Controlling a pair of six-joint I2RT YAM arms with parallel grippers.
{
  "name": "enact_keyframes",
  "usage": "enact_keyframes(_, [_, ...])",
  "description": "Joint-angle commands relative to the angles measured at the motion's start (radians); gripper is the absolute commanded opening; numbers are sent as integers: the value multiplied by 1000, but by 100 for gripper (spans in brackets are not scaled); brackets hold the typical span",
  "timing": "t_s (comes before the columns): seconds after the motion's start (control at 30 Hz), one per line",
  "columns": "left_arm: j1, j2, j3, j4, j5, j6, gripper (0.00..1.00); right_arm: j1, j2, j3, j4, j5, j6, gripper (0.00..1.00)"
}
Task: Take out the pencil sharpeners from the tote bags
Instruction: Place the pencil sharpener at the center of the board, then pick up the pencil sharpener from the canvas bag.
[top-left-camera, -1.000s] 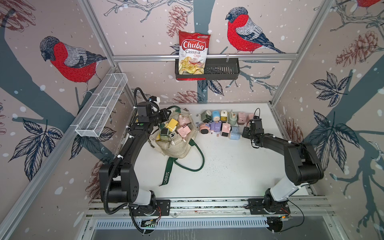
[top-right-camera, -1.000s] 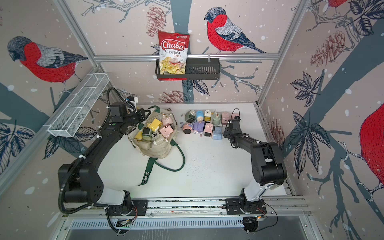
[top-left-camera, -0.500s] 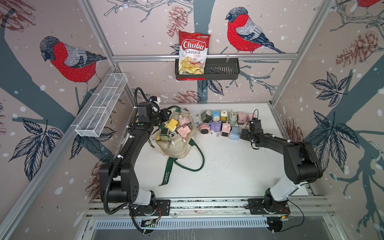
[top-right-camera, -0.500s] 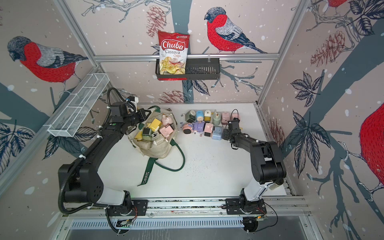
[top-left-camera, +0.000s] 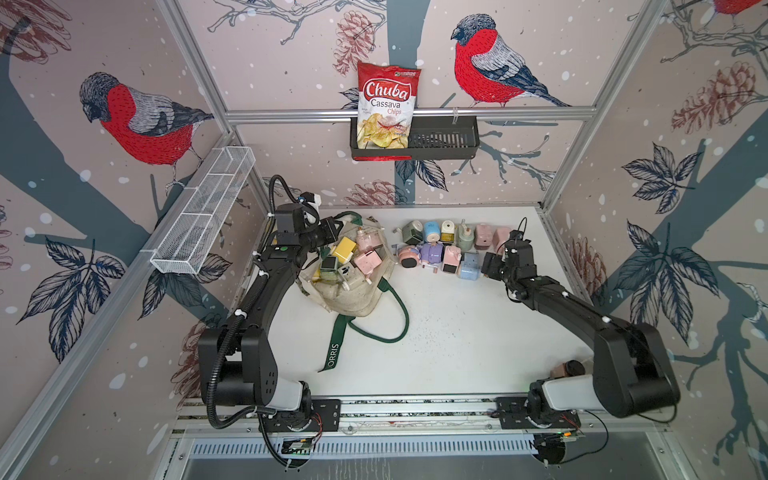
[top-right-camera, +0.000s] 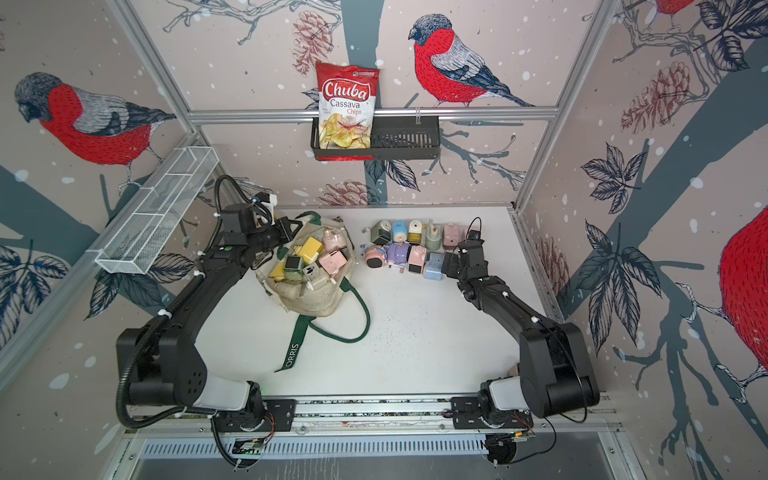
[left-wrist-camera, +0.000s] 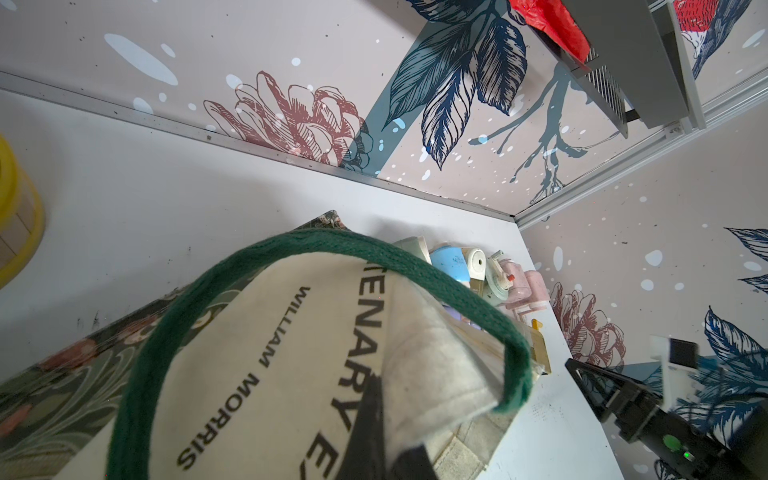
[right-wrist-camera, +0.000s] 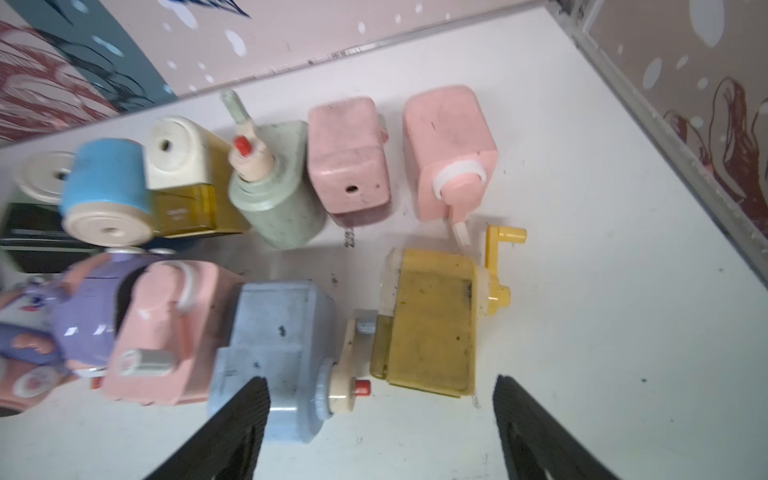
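The cream tote bag (top-left-camera: 353, 291) with green straps lies open on the white table, left of the middle. Several pencil sharpeners sit inside, among them a yellow one (top-left-camera: 345, 248) and a pink one (top-left-camera: 368, 262). My left gripper (top-left-camera: 336, 231) is shut on the bag's rim; the left wrist view shows cream fabric (left-wrist-camera: 424, 365) pinched in that left gripper (left-wrist-camera: 390, 424). More sharpeners stand in two rows (top-left-camera: 449, 245) at the back. My right gripper (right-wrist-camera: 378, 415) is open and empty, just short of a yellow sharpener (right-wrist-camera: 432, 324) and a pale blue one (right-wrist-camera: 274, 345).
A black wall basket (top-left-camera: 440, 141) holds a red chips bag (top-left-camera: 386, 108). A white wire shelf (top-left-camera: 203, 212) hangs on the left wall. A small brown jar (top-left-camera: 567, 368) stands by the right arm's base. The loose green strap (top-left-camera: 374, 324) trails toward the front.
The right gripper's jaws have spread wide and the arm has shifted slightly right and toward the front beside the rows. The left gripper and the bag have not moved.
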Motion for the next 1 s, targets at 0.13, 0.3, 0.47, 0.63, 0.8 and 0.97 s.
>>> enact_keyframes(0.13, [1, -8, 6, 8, -5, -2, 0, 192, -184, -20, 54, -3, 44, 81])
enact_keyframes(0.3, [-1, -7, 3, 7, -4, -2, 0, 425, -185, 25, 68, 52, 67, 79])
enact_keyframes(0.47, [-1, -8, 4, 8, -2, -3, 0, 623, -74, 100, 127, 57, 86, 79])
enact_keyframes(0.63, [1, -9, 6, 10, -6, -2, 0, 748, 113, 243, 129, 73, 86, 79])
enact_keyframes(0.8, [0, -11, 4, 10, -7, -2, 0, 821, 306, 395, 110, 40, 84, 80])
enact_keyframes(0.97, [2, -14, 3, 10, -11, -2, 0, 830, 484, 547, 53, -30, 124, 80])
